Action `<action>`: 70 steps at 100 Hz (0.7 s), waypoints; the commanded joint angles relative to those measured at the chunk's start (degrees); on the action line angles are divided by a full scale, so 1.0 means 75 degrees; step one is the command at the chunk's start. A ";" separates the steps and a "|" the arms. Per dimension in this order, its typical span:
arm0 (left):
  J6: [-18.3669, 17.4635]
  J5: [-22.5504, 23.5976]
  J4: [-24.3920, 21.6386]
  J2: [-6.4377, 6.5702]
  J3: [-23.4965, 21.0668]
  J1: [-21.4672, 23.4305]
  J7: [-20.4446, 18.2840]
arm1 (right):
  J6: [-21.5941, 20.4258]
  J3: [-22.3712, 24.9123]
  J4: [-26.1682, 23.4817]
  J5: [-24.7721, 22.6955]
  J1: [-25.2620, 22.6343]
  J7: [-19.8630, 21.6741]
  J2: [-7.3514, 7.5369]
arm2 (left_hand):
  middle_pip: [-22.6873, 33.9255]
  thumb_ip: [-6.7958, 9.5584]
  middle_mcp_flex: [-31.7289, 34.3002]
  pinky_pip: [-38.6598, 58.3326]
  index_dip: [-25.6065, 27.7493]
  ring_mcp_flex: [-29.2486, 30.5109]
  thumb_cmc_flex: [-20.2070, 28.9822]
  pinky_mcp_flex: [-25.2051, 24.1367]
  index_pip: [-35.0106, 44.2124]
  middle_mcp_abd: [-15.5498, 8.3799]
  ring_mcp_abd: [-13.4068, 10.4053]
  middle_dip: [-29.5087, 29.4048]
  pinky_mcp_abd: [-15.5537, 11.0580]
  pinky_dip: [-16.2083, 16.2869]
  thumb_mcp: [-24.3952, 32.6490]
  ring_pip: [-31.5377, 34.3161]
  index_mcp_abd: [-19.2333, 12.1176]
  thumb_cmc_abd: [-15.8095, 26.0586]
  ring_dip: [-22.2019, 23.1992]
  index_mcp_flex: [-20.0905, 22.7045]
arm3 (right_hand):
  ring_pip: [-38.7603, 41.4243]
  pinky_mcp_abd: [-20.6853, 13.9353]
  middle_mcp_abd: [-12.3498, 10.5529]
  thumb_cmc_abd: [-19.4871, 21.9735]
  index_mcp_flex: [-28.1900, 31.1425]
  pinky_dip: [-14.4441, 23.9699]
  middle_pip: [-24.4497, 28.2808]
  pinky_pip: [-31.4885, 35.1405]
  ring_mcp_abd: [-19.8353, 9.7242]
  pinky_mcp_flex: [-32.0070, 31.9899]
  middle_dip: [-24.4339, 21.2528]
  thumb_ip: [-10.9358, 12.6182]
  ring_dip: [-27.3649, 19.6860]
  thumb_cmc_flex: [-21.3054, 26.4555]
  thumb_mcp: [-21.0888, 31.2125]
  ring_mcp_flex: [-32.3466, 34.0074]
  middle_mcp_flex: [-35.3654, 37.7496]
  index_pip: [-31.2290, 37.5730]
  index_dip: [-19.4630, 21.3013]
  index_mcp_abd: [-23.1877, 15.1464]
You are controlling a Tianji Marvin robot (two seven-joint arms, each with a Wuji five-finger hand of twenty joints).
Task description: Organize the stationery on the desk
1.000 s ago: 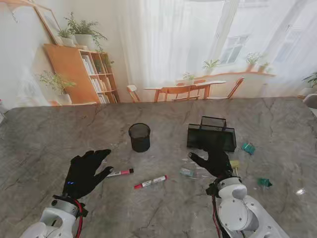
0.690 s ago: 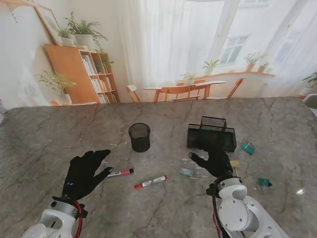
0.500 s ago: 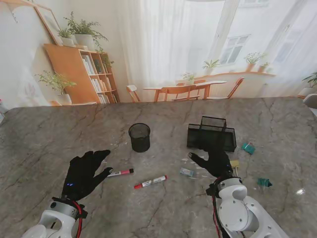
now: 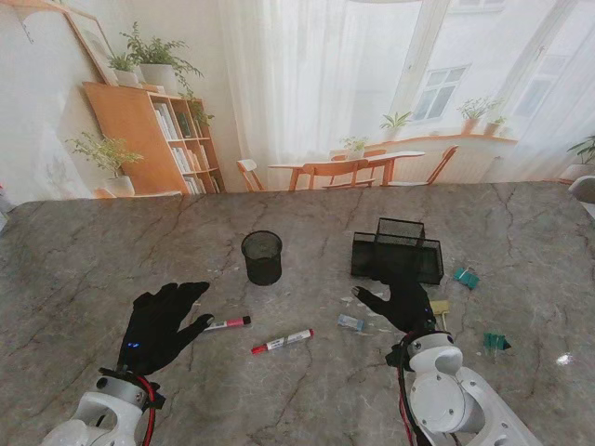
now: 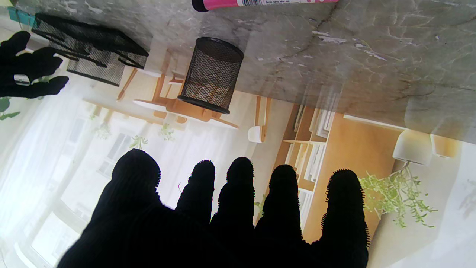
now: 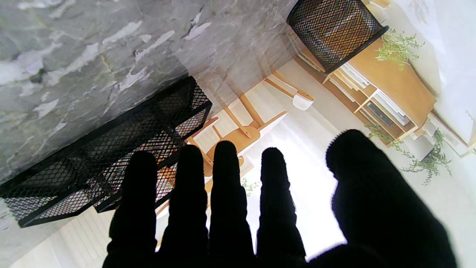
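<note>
Two markers lie on the marble table: a pink one just right of my left hand, a red-capped one nearer to me toward the middle. A round black mesh pen cup stands farther away, also seen in the left wrist view. A black mesh desk tray stands just beyond my right hand and shows at the left of the right wrist view. Both black-gloved hands hover palm down, fingers spread, holding nothing. A small clear item lies left of the right hand.
Teal binder clips lie to the right: one beside the tray, another nearer to me. A small yellowish object sits next to my right hand. A tiny clear item rests at the far right.
</note>
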 commanded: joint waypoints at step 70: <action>-0.0546 0.3859 0.0796 0.0767 0.1442 -0.2365 -0.2848 | 0.0097 0.0096 0.0028 0.0242 -0.0094 -0.0006 -0.0065 | 0.2536 -0.0460 -0.0488 0.1805 0.1633 -0.0339 0.0923 -0.0729 0.0843 -0.0003 0.0044 0.3934 -0.1174 0.0178 -0.0039 0.1808 0.1179 -0.0767 0.2294 0.0480 | 0.0003 0.0111 0.0020 0.0142 0.0146 0.0239 -0.0150 -0.0033 0.0008 -0.0087 0.0166 0.0217 0.0104 -0.0010 -0.0206 0.0085 0.0140 0.0050 -0.0103 -0.0052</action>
